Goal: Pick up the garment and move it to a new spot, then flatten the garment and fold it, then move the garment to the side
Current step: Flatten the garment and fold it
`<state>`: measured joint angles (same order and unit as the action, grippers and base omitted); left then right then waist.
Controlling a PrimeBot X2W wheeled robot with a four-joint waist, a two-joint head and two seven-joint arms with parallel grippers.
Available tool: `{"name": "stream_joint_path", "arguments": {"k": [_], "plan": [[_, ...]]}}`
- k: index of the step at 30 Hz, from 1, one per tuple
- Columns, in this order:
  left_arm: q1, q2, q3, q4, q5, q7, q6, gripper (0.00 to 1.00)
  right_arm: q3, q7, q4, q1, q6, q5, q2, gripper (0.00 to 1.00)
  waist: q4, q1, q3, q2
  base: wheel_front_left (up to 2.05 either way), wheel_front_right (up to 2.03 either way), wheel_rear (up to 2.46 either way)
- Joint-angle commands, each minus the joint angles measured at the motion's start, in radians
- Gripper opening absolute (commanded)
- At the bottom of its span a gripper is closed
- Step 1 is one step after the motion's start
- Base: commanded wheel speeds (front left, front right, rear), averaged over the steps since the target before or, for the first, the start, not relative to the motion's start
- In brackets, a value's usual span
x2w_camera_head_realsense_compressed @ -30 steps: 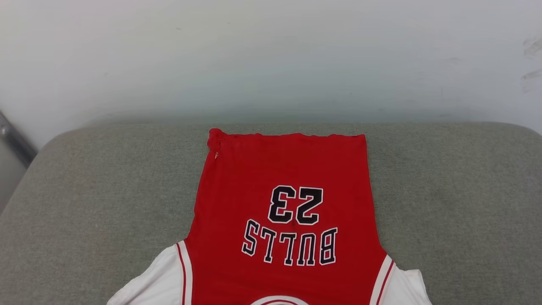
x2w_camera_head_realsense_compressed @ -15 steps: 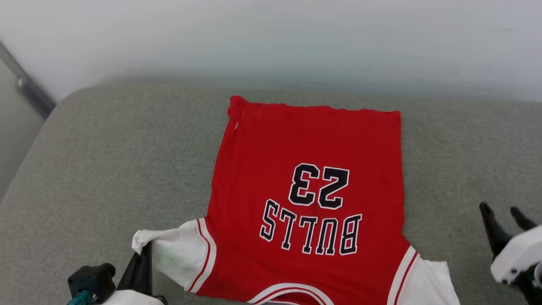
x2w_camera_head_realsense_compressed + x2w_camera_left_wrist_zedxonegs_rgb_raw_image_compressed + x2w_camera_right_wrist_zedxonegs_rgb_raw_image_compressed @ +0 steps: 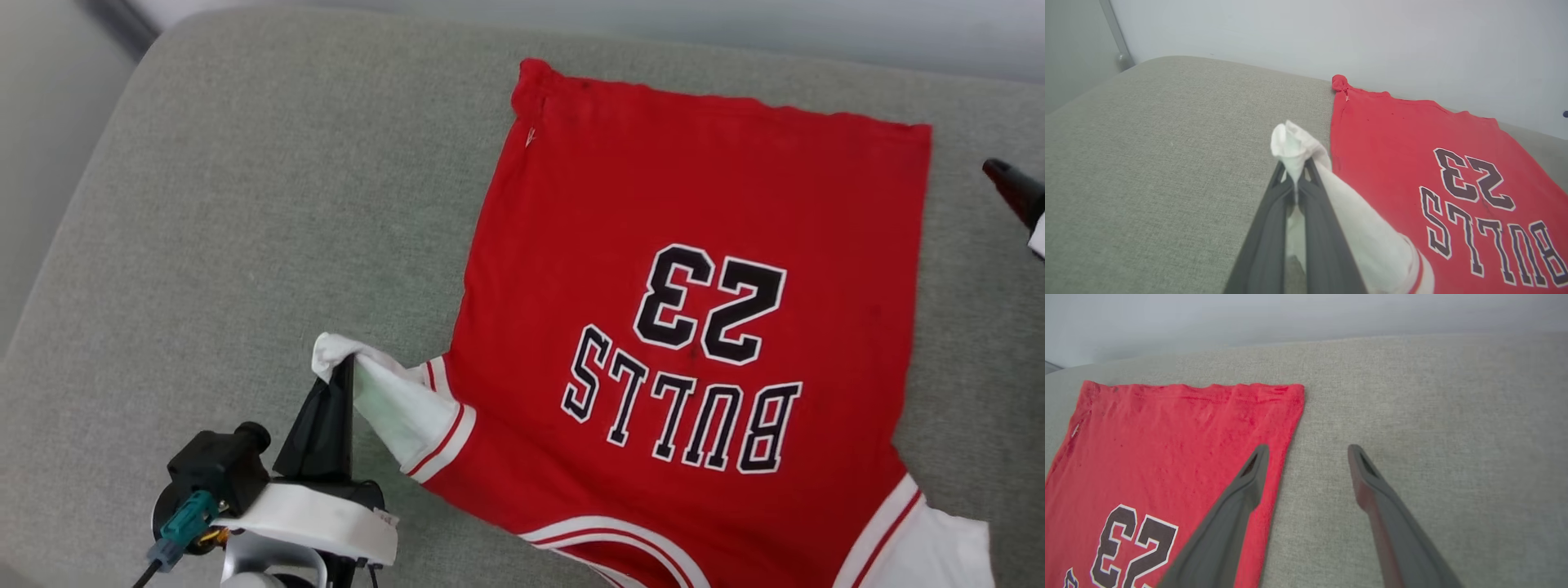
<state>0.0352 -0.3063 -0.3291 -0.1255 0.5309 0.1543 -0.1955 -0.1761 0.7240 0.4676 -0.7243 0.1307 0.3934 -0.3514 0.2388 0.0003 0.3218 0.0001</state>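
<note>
The garment (image 3: 694,245), a red shirt with white sleeves and black "BULLS 23" lettering, lies flat on the grey cushion with its hem toward the wall. My left gripper (image 3: 344,367) is shut on the tip of its white left sleeve (image 3: 392,404), which is pulled up off the cushion. In the left wrist view the white cloth (image 3: 1294,147) bunches between the closed fingers beside the garment (image 3: 1404,139). My right gripper (image 3: 1308,451) stands open above the garment's right edge (image 3: 1286,428), one finger over the red cloth, one over the cushion. One right fingertip (image 3: 1008,180) pokes in at the head view's right edge.
The grey cushion (image 3: 245,204) spreads wide to the left of the garment, and its rounded corner lies at the upper left. A pale wall (image 3: 1331,36) runs behind it. A dark rail (image 3: 114,20) slants at the top left beyond the cushion.
The head camera has tipped down and turned, bringing both grippers into view. My left gripper has kept hold of the white sleeve tip and lifted it a little higher. My right gripper has opened.
</note>
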Motion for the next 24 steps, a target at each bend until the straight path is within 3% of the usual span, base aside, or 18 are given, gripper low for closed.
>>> {"name": "stream_joint_path", "arguments": {"k": [1,8,16,18,19,24], "plan": [[0.021,0.004,-0.004,-0.006,-0.008,0.009,0.003,0.00,0.005,0.025,0.020,-0.041,0.000,-0.006,-0.003,1.00,0.055,-0.0003,0.073,-0.0001,0.00,0.00,0.00],[0.077,0.018,-0.021,-0.011,-0.016,0.029,0.021,0.00,-0.027,0.176,0.138,-0.212,0.000,-0.080,0.018,1.00,0.092,-0.0003,0.160,-0.0001,0.00,0.00,0.00],[0.099,0.026,-0.031,0.010,-0.015,0.043,0.031,0.00,-0.056,0.272,0.262,-0.212,0.000,-0.135,0.075,1.00,0.099,-0.0003,0.189,-0.0001,0.00,0.00,0.00],[0.101,0.026,-0.033,0.015,-0.015,0.044,0.031,0.00,-0.060,0.286,0.274,-0.205,0.000,-0.146,0.082,0.29,0.099,-0.0003,0.186,-0.0001,0.00,0.00,0.00],[0.101,0.027,-0.034,0.018,-0.014,0.043,0.032,0.00,-0.066,0.289,0.278,-0.205,0.000,-0.150,0.083,0.00,0.099,-0.0003,0.184,-0.0001,0.00,0.00,0.00],[0.104,0.028,-0.038,0.036,-0.008,0.042,0.035,0.00,-0.055,0.234,0.242,-0.222,0.000,-0.149,0.061,0.00,0.097,-0.0003,0.160,-0.0001,0.00,0.00,0.00]]}}
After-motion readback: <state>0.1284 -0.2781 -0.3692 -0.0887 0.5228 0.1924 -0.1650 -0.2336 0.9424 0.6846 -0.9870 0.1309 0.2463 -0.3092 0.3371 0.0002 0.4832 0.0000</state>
